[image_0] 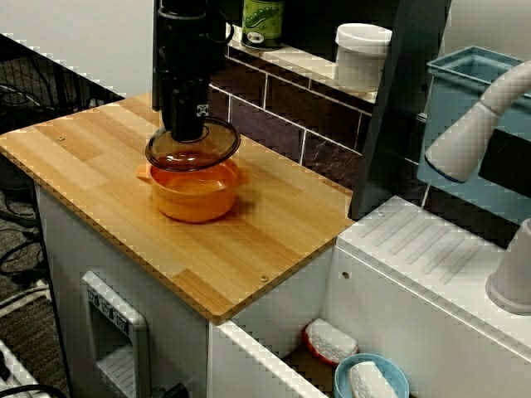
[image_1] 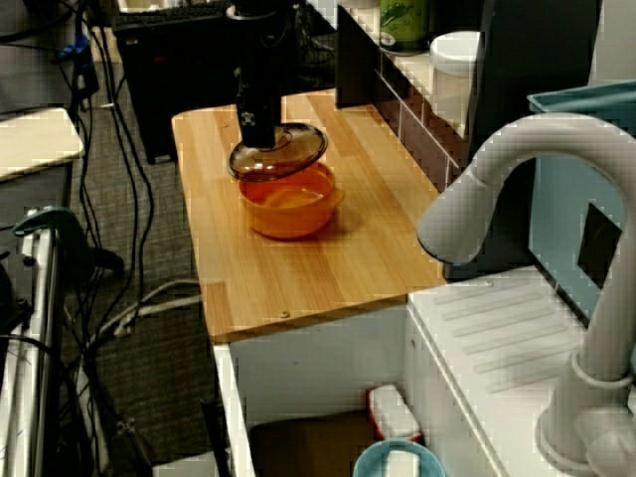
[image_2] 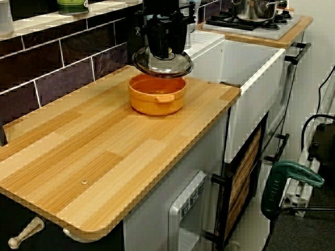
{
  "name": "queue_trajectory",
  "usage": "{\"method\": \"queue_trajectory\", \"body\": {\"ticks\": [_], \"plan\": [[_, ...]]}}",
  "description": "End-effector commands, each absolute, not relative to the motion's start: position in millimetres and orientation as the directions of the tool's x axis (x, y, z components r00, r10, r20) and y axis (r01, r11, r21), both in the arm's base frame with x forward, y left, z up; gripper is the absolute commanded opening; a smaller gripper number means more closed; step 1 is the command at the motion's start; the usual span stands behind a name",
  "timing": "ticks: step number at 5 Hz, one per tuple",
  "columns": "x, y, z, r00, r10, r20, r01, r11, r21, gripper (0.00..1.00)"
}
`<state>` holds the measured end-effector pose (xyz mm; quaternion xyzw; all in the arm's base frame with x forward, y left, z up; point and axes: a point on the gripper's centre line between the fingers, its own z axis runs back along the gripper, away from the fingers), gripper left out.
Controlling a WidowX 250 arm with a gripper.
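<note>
An orange pot (image_0: 194,192) (image_1: 290,207) (image_2: 157,95) stands on the wooden counter (image_0: 108,191). Just above it hangs a clear glass lid (image_0: 192,148) (image_1: 278,155) (image_2: 163,64), tilted a little and not resting on the pot's rim. My black gripper (image_0: 187,128) (image_1: 257,134) (image_2: 160,52) comes straight down onto the lid's middle and is shut on its knob, which the fingers hide. In the view from the counter's end, a gap shows between lid and pot.
A tiled back wall carries a shelf with a green can (image_0: 263,21) and a white jar (image_0: 362,54). A white sink unit with a faucet (image_1: 517,189) lies beyond the counter. Dish sponges (image_0: 330,340) sit below. A stove with a steel pot (image_2: 256,9) stands past the counter.
</note>
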<state>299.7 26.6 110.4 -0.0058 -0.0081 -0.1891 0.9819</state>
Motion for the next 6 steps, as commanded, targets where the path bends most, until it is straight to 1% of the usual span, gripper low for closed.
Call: {"method": "queue_trajectory", "body": {"ticks": [1,2,5,6], "plan": [[299,27,109,0.912,-0.409,0.044,0.408,0.913,0.026,0.0],[298,27,98,0.912,-0.408,0.039,0.406,0.913,0.044,0.0],[304,27,87,0.912,-0.411,0.014,0.41,0.91,0.058,0.0],[307,29,87,0.913,-0.407,-0.003,0.407,0.912,0.06,1.0]]}}
